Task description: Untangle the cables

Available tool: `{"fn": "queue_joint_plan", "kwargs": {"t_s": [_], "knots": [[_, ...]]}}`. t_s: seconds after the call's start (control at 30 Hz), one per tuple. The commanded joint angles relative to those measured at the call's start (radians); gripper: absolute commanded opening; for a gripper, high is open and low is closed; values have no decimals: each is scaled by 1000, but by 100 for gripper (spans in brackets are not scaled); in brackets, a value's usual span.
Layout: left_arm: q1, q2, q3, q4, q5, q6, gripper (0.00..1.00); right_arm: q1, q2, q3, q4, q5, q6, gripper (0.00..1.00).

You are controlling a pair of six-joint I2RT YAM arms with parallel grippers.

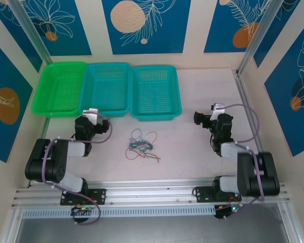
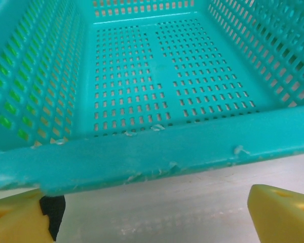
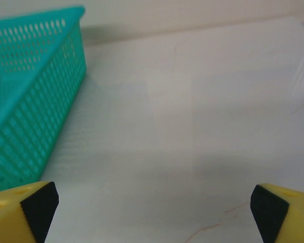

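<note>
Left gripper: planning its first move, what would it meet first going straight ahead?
Likely the near rim of the middle teal basket, just ahead of the open left gripper; exact depth is unclear.

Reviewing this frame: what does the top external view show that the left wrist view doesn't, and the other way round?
Top external: the cables, a red, green and blue tangle on the table between the two arms, with the green basket and the right teal basket in the row behind.
Left wrist: close detail of the middle teal basket, namely its scuffed near rim and bare perforated floor, and the left pincer with its yellow fingers wide apart.
Shared: that middle basket, with the left pincer just short of its near rim.
</note>
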Motion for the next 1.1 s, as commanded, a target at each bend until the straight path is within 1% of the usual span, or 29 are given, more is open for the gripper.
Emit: {"fn": "queue_joint_plan", "kwargs": {"t_s": [0.0, 0.03, 0.1, 0.2, 0.27, 0.33, 0.37, 0.43, 0.5, 0.57, 0.63, 0.7, 0.77, 0.8, 0.9, 0.93, 1.0, 1.07], "knots": [[9, -146, -11, -75, -64, -29, 91, -10, -220, 38, -303, 39, 142, 100], [8, -204, 1, -151, -101, -53, 90, -11, -285, 56, -393, 26, 171, 100], [5, -301, 0, -223, -123, -84, 87, -11, -385, 90, -533, -33, 214, 100], [-2, -424, 35, -380, -93, -132, 84, -5, -493, 169, -728, -159, 271, 100], [-25, -494, 85, -518, -61, -190, 82, 10, -513, 235, -836, -271, 288, 99], [-54, -545, 139, -637, -10, -260, 79, 48, -501, 296, -912, -373, 286, 99], [-75, -567, 176, -703, 26, -306, 77, 86, -484, 330, -949, -416, 279, 99], [-134, -584, 247, -801, 105, -373, 74, 180, -442, 388, -1015, -456, 253, 99], [-235, -570, 315, -874, 148, -418, 70, 297, -393, 438, -1069, -435, 213, 99], [-380, -512, 410, -972, 159, -420, 69, 411, -336, 470, -1094, -386, 172, 100], [-510, -432, 504, -1078, 165, -421, 69, 488, -291, 481, -1092, -335, 143, 100], [-615, -356, 578, -1162, 133, -439, 67, 526, -256, 474, -1074, -292, 137, 100], [-700, -297, 605, -1175, 73, -509, 62, 530, -240, 451, -1052, -252, 164, 100], [-727, -277, 600, -1153, 70, -545, 60, 528, -238, 439, -1046, -229, 182, 100], [-782, -209, 583, -1073, 63, -699, 50, 503, -250, 406, -1058, -162, 248, 100], [-798, -183, 573, -1022, 80, -742, 51, 488, -259, 395, -1066, -146, 275, 100], [-836, -134, 558, -923, 79, -785, 55, 459, -277, 376, -1075, -145, 305, 100], [-870, -83, 581, -895, 52, -774, 58, 437, -299, 360, -1075, -153, 323, 100]]}}
